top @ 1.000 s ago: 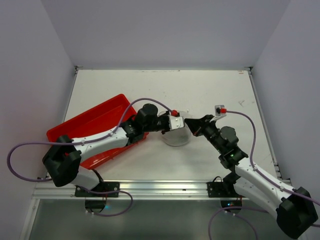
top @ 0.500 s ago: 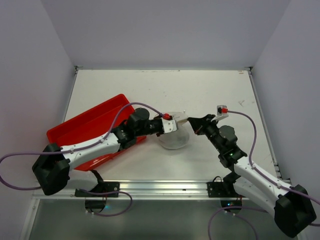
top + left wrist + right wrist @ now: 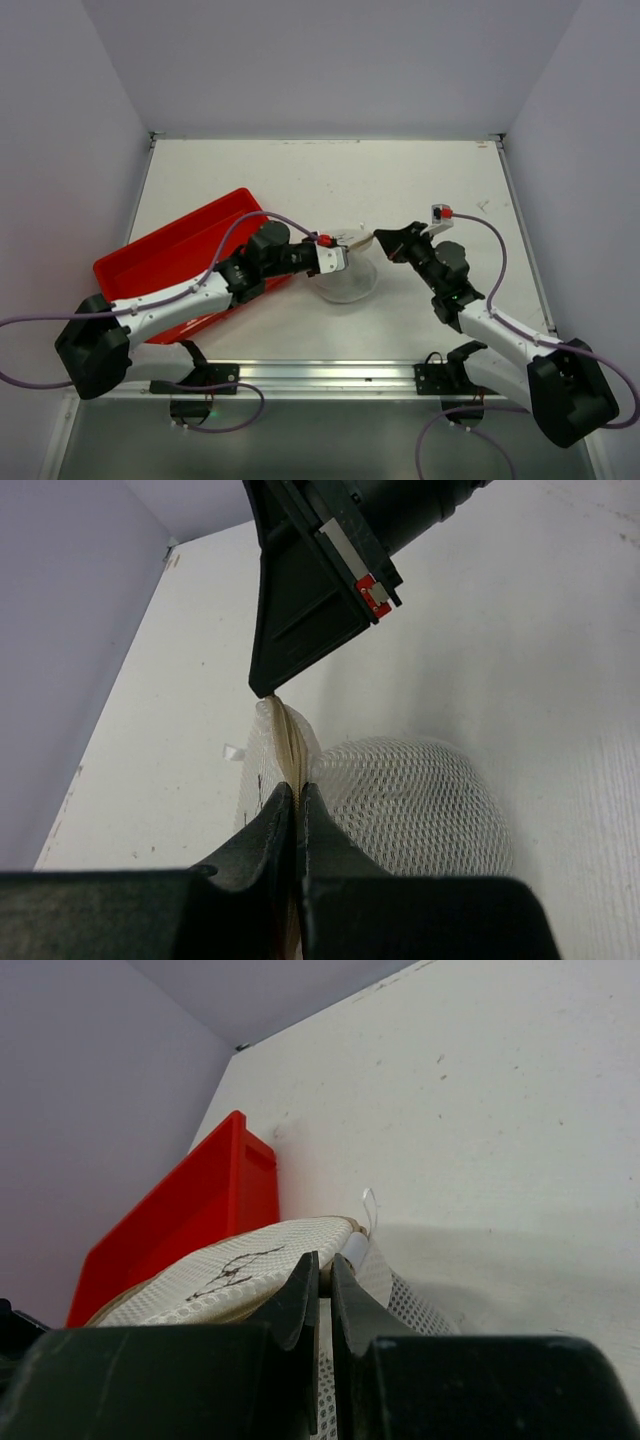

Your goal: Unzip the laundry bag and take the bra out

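laundry bag [image 3: 410,800] rim in left hand [image 3: 297,793]

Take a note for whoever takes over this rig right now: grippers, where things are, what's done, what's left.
Left gripper: fingers shut on the tan rim of the round white mesh laundry bag.
Right gripper: fingers shut on the same rim from the opposite side.
The bag is held up above the white table, right of the red plastic tray, between the arms.
Done: both grips on the rim; how far the zipper is open cannot be told.
To do: unzip fully, take out the black bra, not in view.
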`<control>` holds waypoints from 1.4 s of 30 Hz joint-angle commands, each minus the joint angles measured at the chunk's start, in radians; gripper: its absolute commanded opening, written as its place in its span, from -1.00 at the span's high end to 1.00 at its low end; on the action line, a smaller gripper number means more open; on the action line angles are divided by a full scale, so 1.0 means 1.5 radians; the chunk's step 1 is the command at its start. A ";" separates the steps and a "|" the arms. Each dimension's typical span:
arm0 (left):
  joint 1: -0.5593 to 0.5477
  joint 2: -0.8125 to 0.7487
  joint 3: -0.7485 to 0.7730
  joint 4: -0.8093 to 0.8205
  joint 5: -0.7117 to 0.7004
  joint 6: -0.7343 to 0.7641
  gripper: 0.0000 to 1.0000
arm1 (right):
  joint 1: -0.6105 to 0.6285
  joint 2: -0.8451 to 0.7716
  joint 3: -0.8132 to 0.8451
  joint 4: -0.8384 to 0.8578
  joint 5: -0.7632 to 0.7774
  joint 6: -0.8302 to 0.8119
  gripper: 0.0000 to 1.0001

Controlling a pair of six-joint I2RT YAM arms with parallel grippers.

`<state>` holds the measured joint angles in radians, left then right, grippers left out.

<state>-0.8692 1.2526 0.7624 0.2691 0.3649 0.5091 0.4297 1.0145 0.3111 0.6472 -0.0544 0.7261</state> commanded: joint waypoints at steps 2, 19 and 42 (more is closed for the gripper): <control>0.002 -0.052 -0.006 0.058 0.063 0.020 1.00 | -0.036 0.039 0.020 0.041 0.019 -0.004 1.00; 0.002 -0.003 0.016 0.053 0.040 -0.004 0.84 | -0.080 0.050 0.014 0.110 -0.107 -0.004 1.00; 0.015 -0.094 0.016 0.002 -0.457 -0.423 -0.47 | -0.087 -0.075 0.225 -0.367 -0.068 -0.227 0.04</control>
<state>-0.8627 1.1145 0.7048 0.3782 -0.0441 0.0826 0.3004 0.9592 0.5308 0.3424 -0.2409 0.4980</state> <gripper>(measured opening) 0.728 0.472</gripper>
